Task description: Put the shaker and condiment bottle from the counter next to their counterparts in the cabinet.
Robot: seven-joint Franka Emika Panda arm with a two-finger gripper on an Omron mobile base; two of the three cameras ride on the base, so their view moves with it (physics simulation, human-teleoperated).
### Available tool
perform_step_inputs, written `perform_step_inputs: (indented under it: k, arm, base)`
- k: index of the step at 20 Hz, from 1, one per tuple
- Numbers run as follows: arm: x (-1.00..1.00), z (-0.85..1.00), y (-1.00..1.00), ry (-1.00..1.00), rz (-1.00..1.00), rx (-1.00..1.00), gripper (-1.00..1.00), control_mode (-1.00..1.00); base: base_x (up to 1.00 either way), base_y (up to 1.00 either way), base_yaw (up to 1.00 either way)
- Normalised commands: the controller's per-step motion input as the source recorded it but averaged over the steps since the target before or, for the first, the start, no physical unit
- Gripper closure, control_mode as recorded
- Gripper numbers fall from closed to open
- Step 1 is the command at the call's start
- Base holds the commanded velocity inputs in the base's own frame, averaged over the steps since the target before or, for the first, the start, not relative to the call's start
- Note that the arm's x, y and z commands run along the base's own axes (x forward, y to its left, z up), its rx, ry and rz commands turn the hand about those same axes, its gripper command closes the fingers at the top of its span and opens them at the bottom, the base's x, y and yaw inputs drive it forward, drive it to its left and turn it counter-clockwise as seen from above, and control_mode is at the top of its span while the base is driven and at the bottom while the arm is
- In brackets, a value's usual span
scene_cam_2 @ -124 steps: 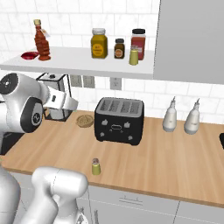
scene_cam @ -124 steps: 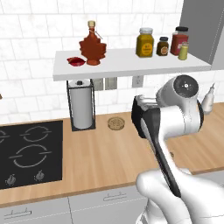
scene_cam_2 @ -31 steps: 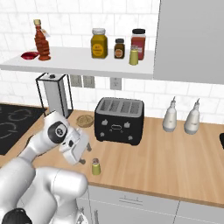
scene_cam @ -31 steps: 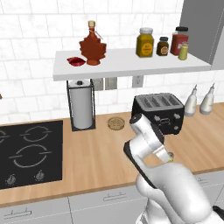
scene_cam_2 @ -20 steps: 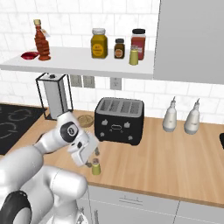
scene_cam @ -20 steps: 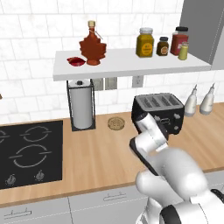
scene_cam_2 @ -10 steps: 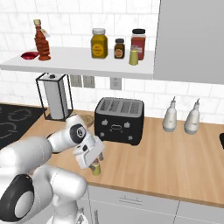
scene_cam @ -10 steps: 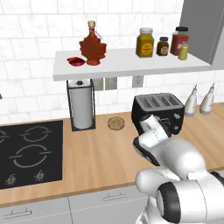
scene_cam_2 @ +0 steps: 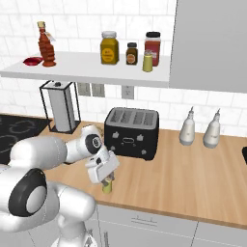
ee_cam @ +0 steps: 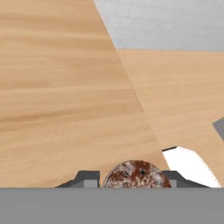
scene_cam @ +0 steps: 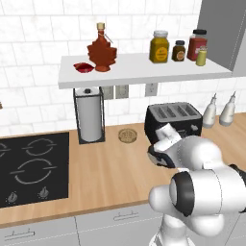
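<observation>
The tiny yellow-green shaker stands on the wooden counter near its front edge. My gripper is down over it, open. In the hand view its two dark fingertips flank the shaker's round speckled cap, close on either side. The red-brown maple-leaf condiment bottle stands upright at the left end of the white cabinet shelf, beside the flat red packet. A second yellow-green shaker stands at the shelf's right end, by the grey panel.
A black toaster stands just behind my hand. A paper towel holder and a small round disc lie left of it, the cooktop farther left. Two white bottles stand at the right. Mustard jar, dark jar and red jar share the shelf.
The arm has swung down from high over the counter. In the last second the hand moved right and back toward the toaster until its fingers straddle the shaker.
</observation>
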Motion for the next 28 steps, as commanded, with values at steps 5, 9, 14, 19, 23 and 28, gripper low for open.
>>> perform_step_inputs:
  k: [5, 9, 14, 19, 23, 28]
  arm:
    - [-0.35, 0.24, -0.26, -0.01, 0.03, 0.0, 1.0, -1.0]
    - [-0.82, 0.46, -0.34, -0.11, 0.03, 0.0, 1.0, -1.0]
    - [-0.97, 0.56, -0.31, -0.14, 0.04, 0.02, 1.0, -1.0]
    - [-0.71, 0.65, -0.05, -0.18, 0.19, 0.0, 1.0, -1.0]
    - [-0.59, 0.76, -0.01, -0.19, 0.25, 0.0, 1.0, -1.0]
    - [-0.49, 0.84, -0.08, -0.11, 0.21, 0.0, 1.0, -1.0]
  base:
    - [0.0, 0.0, 0.0]
    - [0.0, 0.0, 0.0]
    - [0.0, 0.0, 0.0]
    - [0.0, 0.0, 0.0]
    - [0.0, 0.0, 0.0]
    - [0.0, 0.0, 0.0]
